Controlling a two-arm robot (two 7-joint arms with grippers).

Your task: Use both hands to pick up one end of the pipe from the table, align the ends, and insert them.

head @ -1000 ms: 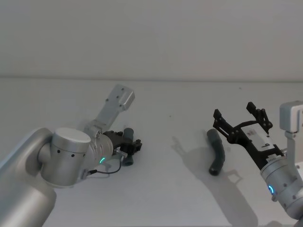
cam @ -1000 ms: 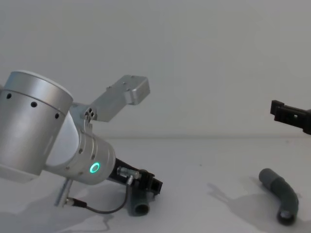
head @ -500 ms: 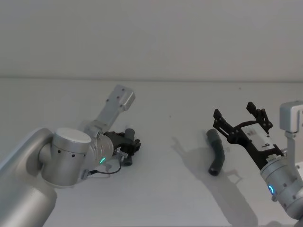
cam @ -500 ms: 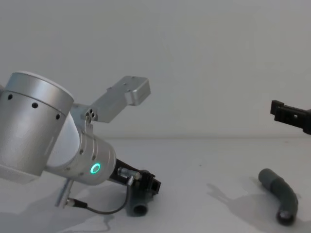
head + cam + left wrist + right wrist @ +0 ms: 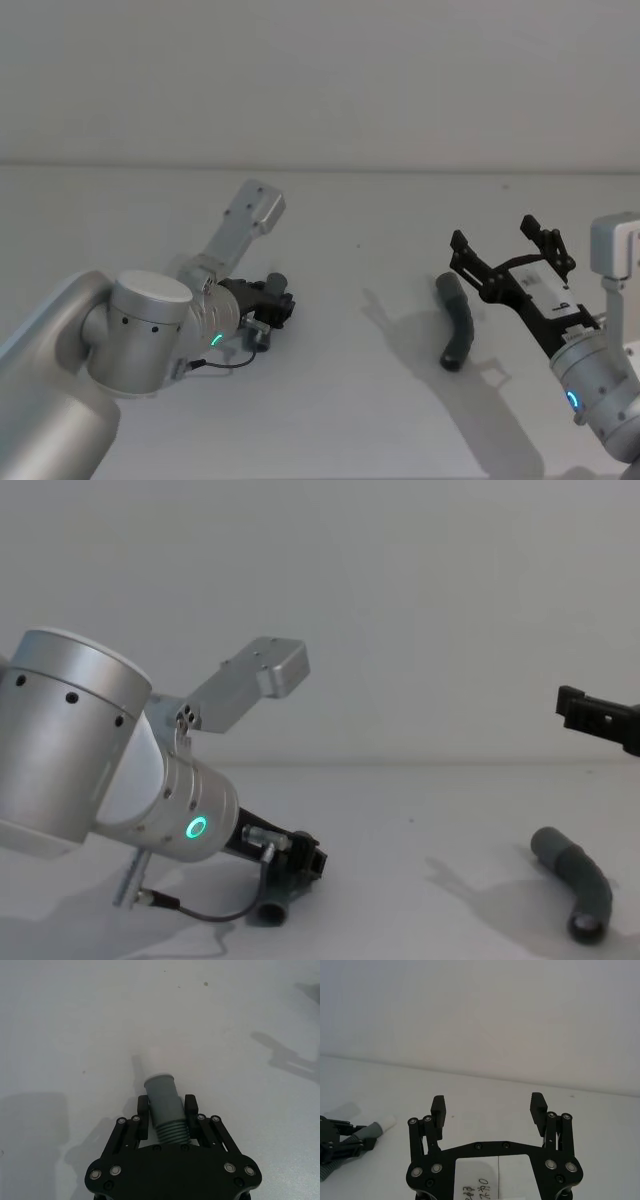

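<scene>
- Spanning the whole scene, the table (image 5: 350, 420) is a plain whitish surface.
- On its silver arm (image 5: 150, 330), the left gripper (image 5: 166, 1109) sits low at the left. It is clamped on the ribbed part of one pipe piece (image 5: 162, 1097), whose smooth grey tip (image 5: 157, 1057) sticks out beyond the jaws.
- At the right, the right gripper (image 5: 488, 1105) hovers above the table with its fingers spread wide.
- Just left of that gripper and apart from it, the second pipe piece (image 5: 460, 320) lies on the table.

The left piece (image 5: 162, 1091) is dark grey and ribbed, with a smooth grey tip (image 5: 159, 1059). The right piece (image 5: 458, 322) is dark grey. The left gripper (image 5: 167, 1105) and right gripper (image 5: 489, 1105) are black. The arm (image 5: 150, 335) is silver, with a green light (image 5: 197, 828). The table (image 5: 350, 410) is plain whitish-grey.
</scene>
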